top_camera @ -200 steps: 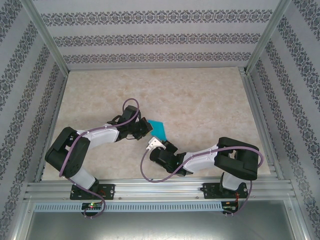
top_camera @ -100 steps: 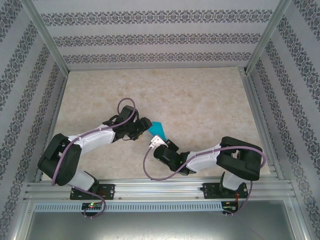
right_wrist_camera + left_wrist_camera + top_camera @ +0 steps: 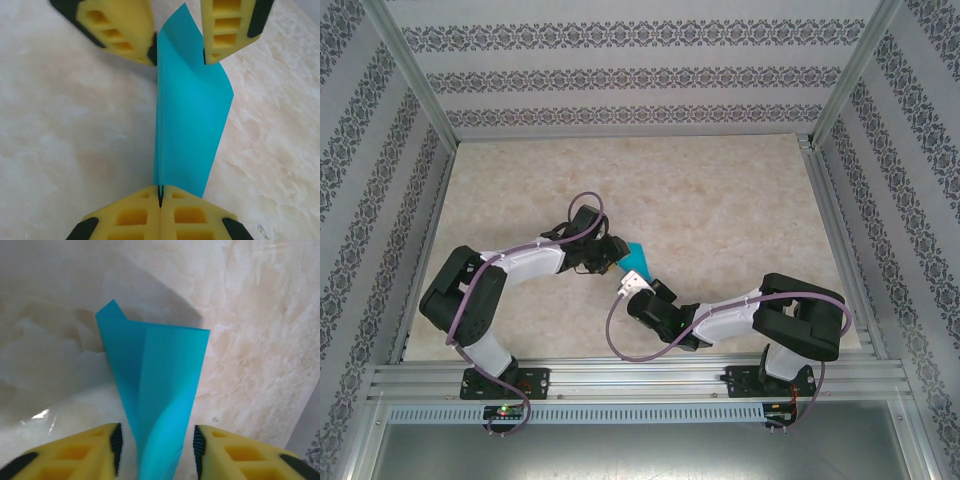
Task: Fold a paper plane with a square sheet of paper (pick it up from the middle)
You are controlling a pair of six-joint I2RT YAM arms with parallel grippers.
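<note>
Right tool (image 3: 160, 196) clenched, yellow pads pressed flat together on the near end of the sheet of paper (image 3: 192, 115), pinching it at the fold. Teal, plain, folded double along a straight crease, standing on edge and running away from that grip toward the other arm, one flap spreading out to the right in the right wrist view. Cannot tell whether its lower edge touches the table (image 3: 720, 200). At the far end, left tool (image 3: 178, 42) released, its fingers (image 3: 120, 25) set one on each side of the paper's narrow tip. Same straddle from the left wrist: a strip of pale marbled table showing between each pad and the paper, so no grip there; beyond, the sheet widening to a blunt end with one corner curled up. From above, both tools nose to nose near the middle of the table, paper between them. Farther off, bare table, then patterned walls (image 3: 640, 75).
</note>
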